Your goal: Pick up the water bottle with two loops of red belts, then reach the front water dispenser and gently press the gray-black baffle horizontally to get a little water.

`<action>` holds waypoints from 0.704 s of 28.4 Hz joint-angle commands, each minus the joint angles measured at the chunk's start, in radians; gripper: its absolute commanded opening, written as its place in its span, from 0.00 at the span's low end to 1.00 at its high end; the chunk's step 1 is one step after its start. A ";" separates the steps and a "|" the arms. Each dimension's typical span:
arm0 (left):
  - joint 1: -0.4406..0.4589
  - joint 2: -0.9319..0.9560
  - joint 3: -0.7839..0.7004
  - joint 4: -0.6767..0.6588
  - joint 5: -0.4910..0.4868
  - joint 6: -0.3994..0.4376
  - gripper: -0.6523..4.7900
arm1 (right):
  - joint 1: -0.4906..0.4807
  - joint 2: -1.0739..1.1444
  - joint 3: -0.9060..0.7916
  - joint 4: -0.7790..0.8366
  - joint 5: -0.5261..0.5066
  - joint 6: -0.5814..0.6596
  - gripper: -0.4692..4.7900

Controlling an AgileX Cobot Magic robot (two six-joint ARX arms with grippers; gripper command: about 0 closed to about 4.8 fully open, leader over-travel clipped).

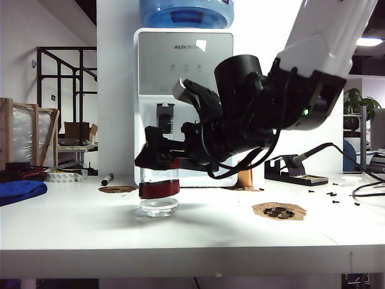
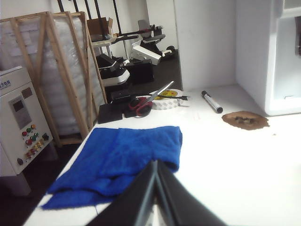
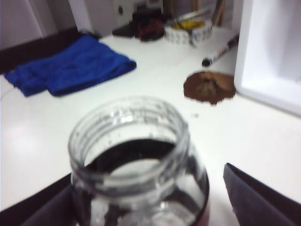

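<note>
The water bottle (image 1: 159,195) is clear glass with a dark-red band and stands on the white table (image 1: 72,223) in front of the water dispenser (image 1: 186,72). My right gripper (image 1: 157,158) reaches across and sits open around the bottle's upper part. In the right wrist view the bottle's wide mouth (image 3: 129,141) lies between the two dark fingers (image 3: 254,197), with a gap to the finger on one side. The gray-black baffle shows above my right gripper. My left gripper (image 2: 155,165) is shut, raised in front of the blue cloth (image 2: 127,155); it does not show in the exterior view.
A blue cloth (image 1: 21,191) lies at the table's left edge. Brown patches (image 1: 278,211) (image 1: 117,189) and a marker (image 1: 107,179) lie on the table. A copper cylinder (image 1: 245,179) and a soldering stand (image 1: 295,171) stand right of the dispenser. Tape roll and scissors (image 2: 153,101) sit beyond the cloth.
</note>
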 commanded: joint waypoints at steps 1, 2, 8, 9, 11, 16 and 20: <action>0.002 -0.053 -0.003 -0.078 0.010 0.002 0.11 | -0.003 -0.030 -0.012 -0.067 0.003 0.003 1.00; 0.001 -0.069 -0.003 -0.100 0.010 0.002 0.11 | -0.003 -0.037 -0.020 -0.066 0.003 0.003 1.00; 0.002 -0.067 -0.003 -0.145 0.010 0.002 0.11 | -0.005 -0.078 -0.031 -0.101 0.003 0.003 1.00; 0.002 -0.067 -0.003 -0.163 0.010 0.002 0.11 | -0.005 -0.090 -0.031 -0.115 0.003 0.003 1.00; 0.002 -0.067 -0.003 -0.186 0.010 0.002 0.11 | -0.005 -0.117 -0.032 -0.154 0.007 0.003 1.00; 0.002 -0.067 -0.003 -0.185 0.011 0.003 0.11 | -0.005 -0.192 -0.062 -0.257 0.031 -0.011 1.00; 0.002 -0.067 -0.003 -0.184 0.010 0.002 0.11 | -0.005 -0.274 -0.121 -0.288 0.068 -0.039 1.00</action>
